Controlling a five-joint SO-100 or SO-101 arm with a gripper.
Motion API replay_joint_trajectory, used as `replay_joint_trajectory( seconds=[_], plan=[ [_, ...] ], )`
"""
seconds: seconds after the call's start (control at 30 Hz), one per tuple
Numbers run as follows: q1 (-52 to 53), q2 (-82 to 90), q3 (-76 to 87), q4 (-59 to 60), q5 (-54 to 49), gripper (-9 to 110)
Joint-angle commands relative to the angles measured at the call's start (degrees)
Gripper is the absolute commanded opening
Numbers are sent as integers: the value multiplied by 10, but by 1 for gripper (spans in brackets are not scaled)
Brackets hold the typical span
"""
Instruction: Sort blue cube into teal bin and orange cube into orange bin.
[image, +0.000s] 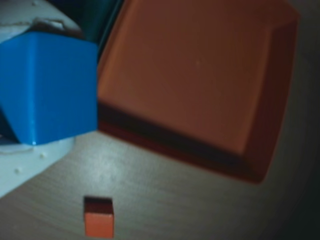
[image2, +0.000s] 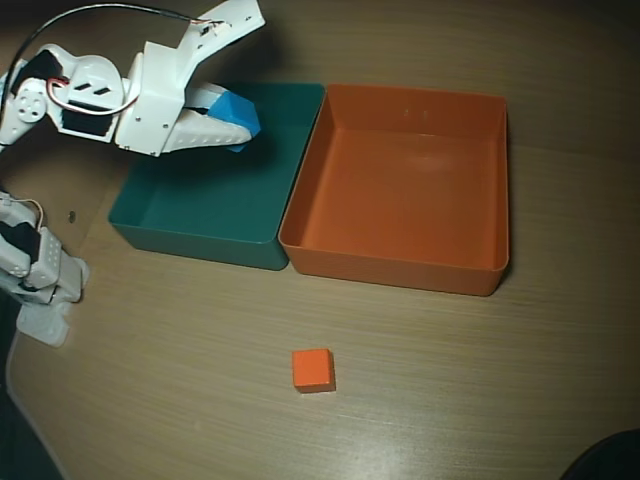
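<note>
My gripper is shut on the blue cube and holds it above the far part of the teal bin. In the wrist view the blue cube fills the upper left between the white fingers. The orange bin stands right of the teal bin, touching it, with nothing in it; it fills the upper right of the wrist view. The orange cube lies on the table in front of the bins, also low in the wrist view. The teal bin holds nothing on its floor.
The arm's white base and servos stand at the left edge of the wooden table. A dark object shows at the bottom right corner.
</note>
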Motion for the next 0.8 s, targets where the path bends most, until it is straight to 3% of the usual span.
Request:
replay_joint_trajectory(
  seconds=[0.0, 0.6, 0.77],
  plan=[
    [-40, 38, 18, -7, 4, -6],
    [-82, -116, 50, -16, 13, -5],
    [-78, -118, 52, -16, 13, 7]
  ],
)
